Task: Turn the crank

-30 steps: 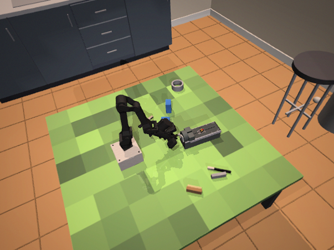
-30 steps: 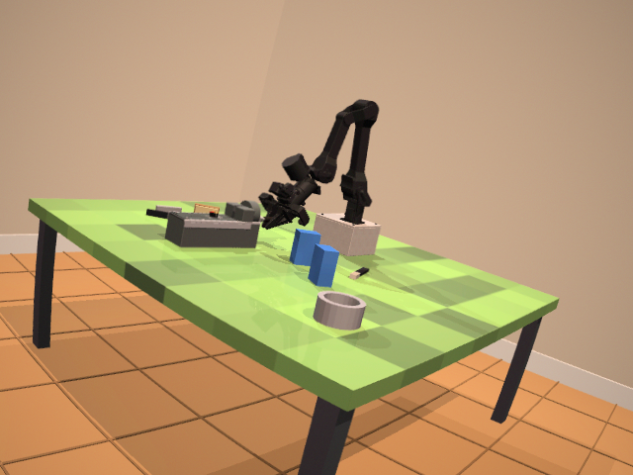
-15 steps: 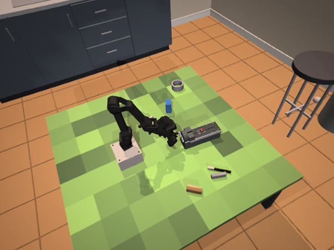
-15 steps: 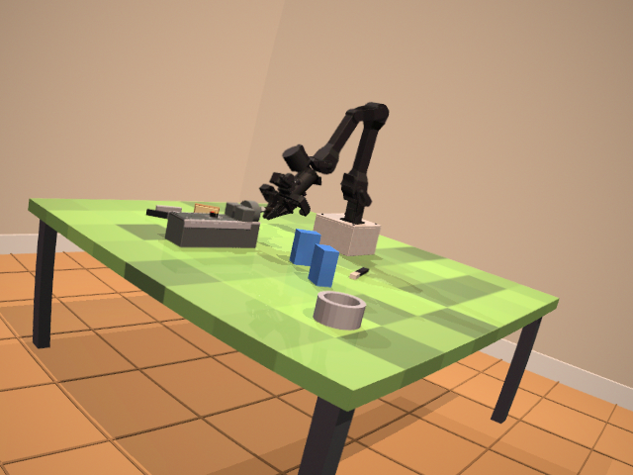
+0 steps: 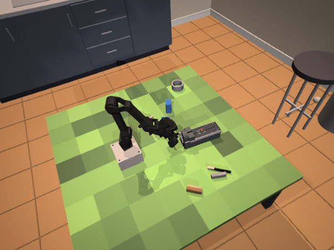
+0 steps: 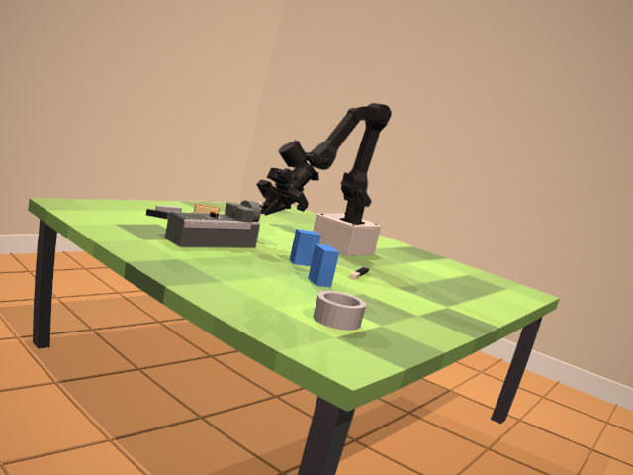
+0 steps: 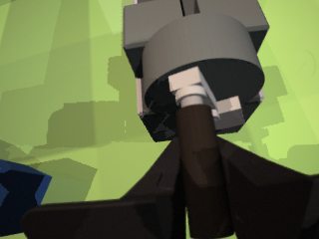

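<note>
The machine (image 5: 202, 139) (image 6: 212, 237) is a long dark grey box with a round grey hub (image 7: 199, 42) at the end facing the arm. Its red pointer (image 5: 201, 130) (image 6: 213, 214) shows small on the top, partway along the slot. The brass zero marks are too small to tell, so I cannot tell whether the pointer is level with them. The crank's pale arm (image 7: 191, 80) lies across the hub's face and carries a dark brown handle (image 7: 201, 174). My gripper (image 5: 178, 134) (image 6: 263, 210) (image 7: 192, 142) is shut on this handle, one finger on each side.
Two blue blocks (image 5: 168, 106) (image 6: 305, 247) (image 6: 323, 265) stand beside the arm. A grey ring (image 5: 177, 89) (image 6: 337, 315) lies farther off. A black-and-white stick (image 5: 222, 170), a grey piece (image 5: 218, 175) and an orange block (image 5: 193, 189) lie on the machine's other side.
</note>
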Controlling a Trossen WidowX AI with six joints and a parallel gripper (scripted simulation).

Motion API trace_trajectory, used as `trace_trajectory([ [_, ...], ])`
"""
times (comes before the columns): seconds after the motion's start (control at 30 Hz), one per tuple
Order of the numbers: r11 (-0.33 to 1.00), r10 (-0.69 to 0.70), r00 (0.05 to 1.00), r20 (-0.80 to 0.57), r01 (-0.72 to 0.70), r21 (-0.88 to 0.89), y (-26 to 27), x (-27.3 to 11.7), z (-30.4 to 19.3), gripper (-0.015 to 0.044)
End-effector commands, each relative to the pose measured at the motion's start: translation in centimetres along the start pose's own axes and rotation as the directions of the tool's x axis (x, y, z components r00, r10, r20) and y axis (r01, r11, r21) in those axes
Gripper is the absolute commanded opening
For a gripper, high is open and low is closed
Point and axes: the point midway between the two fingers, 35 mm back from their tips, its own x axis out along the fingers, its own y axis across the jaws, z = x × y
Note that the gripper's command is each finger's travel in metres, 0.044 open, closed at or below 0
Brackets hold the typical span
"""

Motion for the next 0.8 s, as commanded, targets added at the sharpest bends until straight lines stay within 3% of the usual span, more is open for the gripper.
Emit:
trace_trajectory([
  [0.0, 1.000, -0.017, 1.000, 0.006, 0.017, 0.000, -0.8, -0.3, 0.2, 0.0000],
  [0.77, 1.000, -0.017, 1.000, 0.006, 0.017, 0.000, -2.1, -0.1, 0.0, 0.0000],
])
